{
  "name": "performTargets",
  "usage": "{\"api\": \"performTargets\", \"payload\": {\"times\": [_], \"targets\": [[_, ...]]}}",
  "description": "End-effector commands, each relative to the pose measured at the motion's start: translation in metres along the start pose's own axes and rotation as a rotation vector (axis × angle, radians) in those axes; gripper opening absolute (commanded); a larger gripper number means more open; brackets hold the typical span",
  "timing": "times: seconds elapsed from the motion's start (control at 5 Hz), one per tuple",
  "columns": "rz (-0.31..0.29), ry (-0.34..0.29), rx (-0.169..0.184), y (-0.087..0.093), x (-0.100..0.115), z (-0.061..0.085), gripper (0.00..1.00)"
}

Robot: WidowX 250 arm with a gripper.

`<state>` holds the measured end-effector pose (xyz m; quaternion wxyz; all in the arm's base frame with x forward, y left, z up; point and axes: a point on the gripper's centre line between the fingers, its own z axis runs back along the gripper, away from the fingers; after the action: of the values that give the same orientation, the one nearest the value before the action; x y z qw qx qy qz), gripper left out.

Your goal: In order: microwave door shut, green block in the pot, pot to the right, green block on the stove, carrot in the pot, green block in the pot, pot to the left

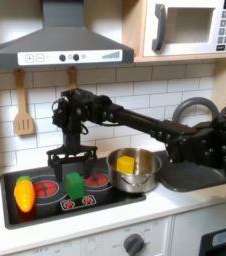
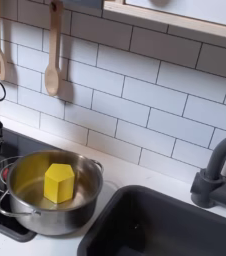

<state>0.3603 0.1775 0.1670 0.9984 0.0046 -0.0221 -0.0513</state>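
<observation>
The white microwave door (image 1: pixel 190 28) at the top right of the first exterior view stands shut against its frame. The green block (image 1: pixel 75 185) sits upright on the black stove (image 1: pixel 50 203), between the two red burners. My gripper (image 1: pixel 73 163) hangs just above the block, open, with its fingers spread to either side of the block's top. The carrot (image 1: pixel 25 192) lies on the stove's left end. The steel pot (image 1: pixel 137 180) (image 2: pixel 25 212) stands at the stove's right end, and a yellow piece (image 1: pixel 126 163) (image 2: pixel 58 183) lies inside it.
A grey sink (image 2: pixel 175 228) with a dark faucet (image 2: pixel 221 172) lies right of the pot in the second exterior view. A wooden spoon (image 2: pixel 52 50) and a spatula (image 1: pixel 23 110) hang on the tiled wall. A range hood (image 1: pixel 63 45) overhangs the stove.
</observation>
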Motion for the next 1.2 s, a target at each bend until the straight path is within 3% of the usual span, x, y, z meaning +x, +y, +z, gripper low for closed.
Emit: {"api": "performTargets", "payload": {"times": [0.0,0.4,0.8,1.0], "targets": [[0.013,-0.019,0.009,0.007,0.001,0.022,1.00],[0.024,-0.064,0.054,0.015,0.006,0.048,1.00],[0.080,-0.053,0.087,0.044,-0.003,0.046,1.00],[0.093,-0.044,0.088,0.051,-0.006,0.044,1.00]]}}
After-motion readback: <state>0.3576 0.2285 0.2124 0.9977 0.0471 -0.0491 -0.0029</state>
